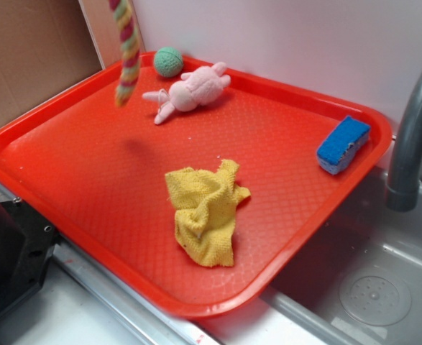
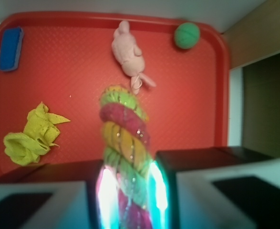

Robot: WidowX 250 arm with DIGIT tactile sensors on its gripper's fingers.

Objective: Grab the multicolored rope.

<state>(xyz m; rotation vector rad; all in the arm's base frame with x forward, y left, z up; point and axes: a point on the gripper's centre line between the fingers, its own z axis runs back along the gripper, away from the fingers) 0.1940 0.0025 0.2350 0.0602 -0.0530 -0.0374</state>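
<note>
The multicolored rope [image 2: 124, 138], a thick twist of yellow, pink-red and pale green strands, is pinched between my two fingers in the wrist view and sticks out ahead of them. My gripper [image 2: 129, 191] is shut on it. In the exterior view the rope [image 1: 128, 50] hangs from the top edge of the picture, its frayed yellow end clear of the red tray [image 1: 88, 151] over the far left part. The gripper itself is out of the exterior view.
On the tray lie a pink plush bunny [image 1: 193, 90], a green ball [image 1: 168, 61] at the far corner, a crumpled yellow cloth [image 1: 205, 210] near the middle and a blue sponge [image 1: 343, 144] at the right rim. A grey faucet [image 1: 412, 136] and sink [image 1: 369, 287] stand to the right.
</note>
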